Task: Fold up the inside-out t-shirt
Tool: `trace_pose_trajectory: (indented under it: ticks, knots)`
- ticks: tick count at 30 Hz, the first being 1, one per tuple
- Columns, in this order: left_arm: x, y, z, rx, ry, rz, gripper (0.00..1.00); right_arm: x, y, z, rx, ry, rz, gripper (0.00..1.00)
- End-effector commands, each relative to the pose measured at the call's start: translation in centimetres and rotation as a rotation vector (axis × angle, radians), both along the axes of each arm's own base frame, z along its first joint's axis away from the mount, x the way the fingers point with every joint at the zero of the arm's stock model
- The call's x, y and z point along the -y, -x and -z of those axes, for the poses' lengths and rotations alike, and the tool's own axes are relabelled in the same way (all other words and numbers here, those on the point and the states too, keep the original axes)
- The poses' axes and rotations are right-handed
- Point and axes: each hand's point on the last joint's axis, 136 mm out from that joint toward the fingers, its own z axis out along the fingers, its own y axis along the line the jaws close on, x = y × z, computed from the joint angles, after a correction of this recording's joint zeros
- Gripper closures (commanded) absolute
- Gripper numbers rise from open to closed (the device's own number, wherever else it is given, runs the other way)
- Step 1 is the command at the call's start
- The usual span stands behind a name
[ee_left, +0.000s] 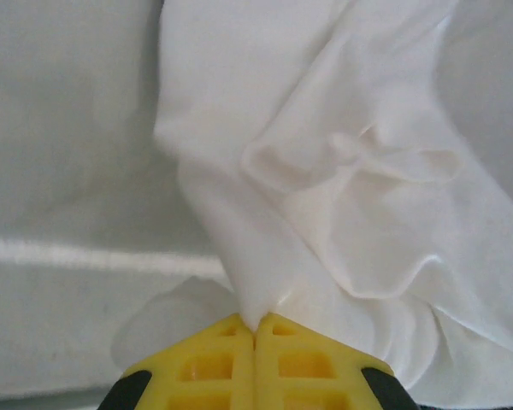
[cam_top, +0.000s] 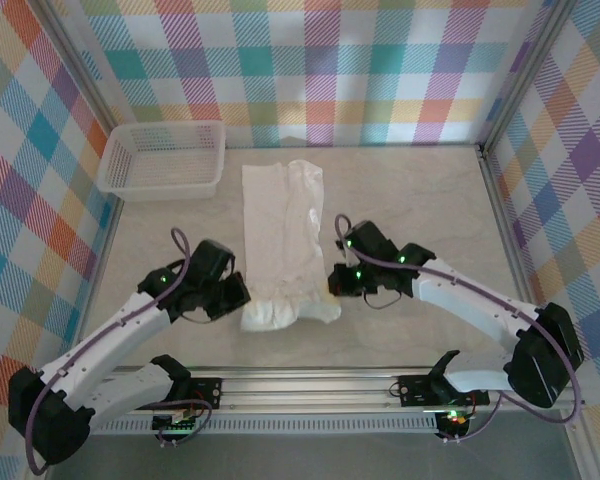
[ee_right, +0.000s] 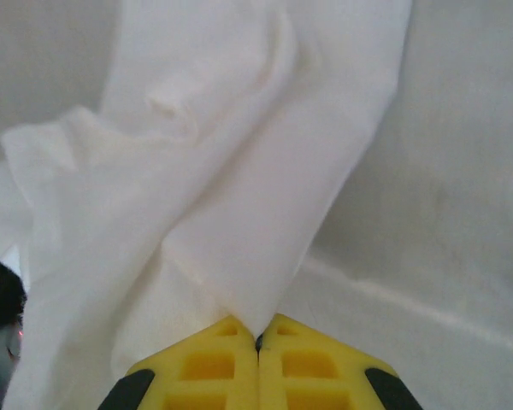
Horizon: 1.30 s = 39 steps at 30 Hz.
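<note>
The inside-out t-shirt (cam_top: 282,232) is white and lies as a long narrow strip down the middle of the table, its near end bunched up. My left gripper (cam_top: 242,296) is at the near left corner of that bunch, shut on the fabric. In the left wrist view the yellow fingers (ee_left: 197,363) pinch a fold of the t-shirt (ee_left: 325,171). My right gripper (cam_top: 335,282) is at the near right corner, also shut on cloth. In the right wrist view its yellow fingers (ee_right: 316,363) clamp an edge of the t-shirt (ee_right: 239,171).
A white mesh basket (cam_top: 164,158) stands at the back left of the table. Checked walls close in the back and both sides. Bare tabletop (cam_top: 420,200) lies to the right of the t-shirt and to its left (cam_top: 170,225).
</note>
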Motion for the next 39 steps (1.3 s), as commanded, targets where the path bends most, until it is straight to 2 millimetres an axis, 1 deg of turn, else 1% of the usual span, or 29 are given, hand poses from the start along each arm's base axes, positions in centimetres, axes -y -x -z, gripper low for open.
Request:
trace_pose_trajectory:
  ticks: [1,4,6,8,10,12,14,15,18,21,23,24,25,26,27,28,29,31,32,34,35,36,37,39]
  knots:
    - [-2.8,-4.1,-2.6,0.127,-0.160,-0.033,1.00,-0.1,-4.8,-2.6,0.133,0.010,0.022,1.00]
    - [-3.0,-8.2,-4.7,0.197,-0.139,-0.071,1.00,-0.7,-8.5,-4.9,0.210,-0.019,0.024,1.00]
    - [-3.2,-11.5,-5.5,0.236,-0.122,-0.103,1.00,-1.1,-11.4,-6.1,0.266,-0.027,0.020,1.00]
    - [-3.3,-14.6,-5.7,0.252,-0.082,-0.129,1.00,-1.4,-14.2,-6.5,0.301,-0.018,0.025,1.00]
    - [-3.3,-17.6,-5.3,0.255,-0.052,-0.146,1.00,-2.0,-16.9,-6.4,0.309,-0.029,0.025,1.00]
    - [-3.1,-20.7,-4.8,0.255,-0.047,-0.142,1.00,-2.6,-19.7,-6.1,0.313,-0.045,0.031,1.00]
    - [-3.1,-23.2,-4.2,0.252,-0.058,-0.135,1.00,-3.0,-22.2,-5.6,0.319,-0.055,0.037,1.00]
    - [-3.0,-24.5,-3.2,0.236,-0.067,-0.132,1.00,-3.2,-23.4,-5.2,0.319,-0.062,0.038,1.00]
    - [-3.0,-27.9,-1.7,0.217,-0.080,-0.132,1.00,-3.5,-26.6,-3.8,0.298,-0.084,0.056,1.00]
    - [-3.5,-30.7,-0.9,0.228,-0.089,-0.155,1.00,-3.9,-29.4,-2.4,0.290,-0.095,0.058,1.00]
    - [-4.1,-32.1,-0.2,0.224,-0.104,-0.178,0.92,-4.0,-31.0,-1.5,0.290,-0.091,0.061,0.99]
    - [-4.4,-33.0,0.2,0.225,-0.097,-0.184,0.86,-4.0,-31.8,-1.1,0.286,-0.094,0.066,0.95]
    - [-4.7,-33.8,0.6,0.222,-0.100,-0.188,0.80,-3.9,-32.6,-0.6,0.276,-0.100,0.079,0.88]
    - [-5.1,-34.4,1.0,0.213,-0.110,-0.196,0.75,-3.9,-33.3,-0.5,0.273,-0.115,0.080,0.78]
    - [-5.4,-35.3,1.1,0.218,-0.112,-0.189,0.66,-3.7,-34.1,-0.5,0.267,-0.119,0.086,0.64]
    - [-5.7,-36.0,1.1,0.220,-0.114,-0.177,0.59,-3.4,-34.8,-0.8,0.270,-0.117,0.084,0.55]
    - [-5.9,-36.5,0.8,0.219,-0.118,-0.167,0.54,-3.2,-35.3,-1.5,0.276,-0.114,0.080,0.53]
    - [-6.4,-37.0,-1.1,0.241,-0.118,-0.145,0.49,-1.9,-35.9,-3.4,0.281,-0.102,0.092,0.49]
    - [-6.6,-36.8,-1.8,0.245,-0.118,-0.142,0.48,-1.1,-35.8,-4.4,0.277,-0.099,0.105,0.49]
    - [-6.5,-35.3,-3.1,0.249,-0.096,-0.124,0.46,0.3,-34.5,-5.5,0.243,-0.093,0.119,0.48]
    - [-6.2,-34.4,-3.4,0.246,-0.078,-0.112,0.46,0.5,-33.6,-5.3,0.226,-0.084,0.116,0.48]
    - [-5.8,-33.0,-2.7,0.229,-0.056,-0.100,0.45,0.8,-32.3,-4.5,0.197,-0.080,0.115,0.48]
    - [-5.6,-31.3,-2.6,0.220,-0.040,-0.102,0.45,1.0,-30.8,-4.1,0.177,-0.101,0.117,0.48]
    - [-5.3,-28.0,-1.2,0.191,-0.019,-0.107,0.44,1.4,-27.6,-1.8,0.130,-0.144,0.138,0.48]
